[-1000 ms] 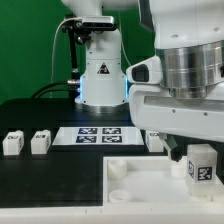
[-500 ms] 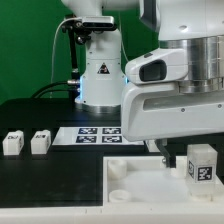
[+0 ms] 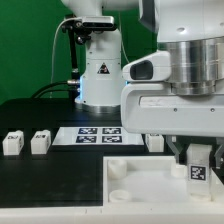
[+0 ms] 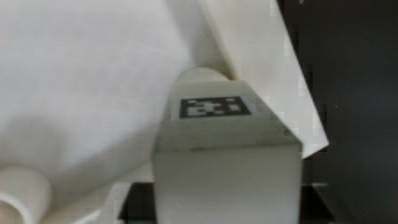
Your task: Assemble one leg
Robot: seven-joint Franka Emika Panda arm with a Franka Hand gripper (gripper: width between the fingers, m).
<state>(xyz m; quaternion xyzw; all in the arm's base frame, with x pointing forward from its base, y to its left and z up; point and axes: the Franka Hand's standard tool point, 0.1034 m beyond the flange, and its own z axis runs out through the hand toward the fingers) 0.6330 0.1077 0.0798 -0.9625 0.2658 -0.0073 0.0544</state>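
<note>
A leg (image 3: 201, 168), a stubby white piece with a square tag, stands upright on the near right corner of the large white rimmed panel (image 3: 140, 182). My gripper (image 3: 197, 157) comes down over it from above, with a dark finger (image 3: 183, 152) against its side. In the wrist view the leg (image 4: 222, 150) fills the space between my jaws, its tag facing the camera, and dark fingers (image 4: 143, 200) press on both sides. My gripper (image 4: 222, 203) is shut on the leg. The panel's rim (image 4: 267, 60) runs behind it.
Two more legs (image 3: 12, 143) (image 3: 40, 142) stand on the black table at the exterior view's left, and another (image 3: 154, 141) just behind the panel. The marker board (image 3: 98, 134) lies in front of the arm's white base (image 3: 98, 72).
My hand has turned and shifted over the leg. The leg stays at the same spot on the panel's corner.
</note>
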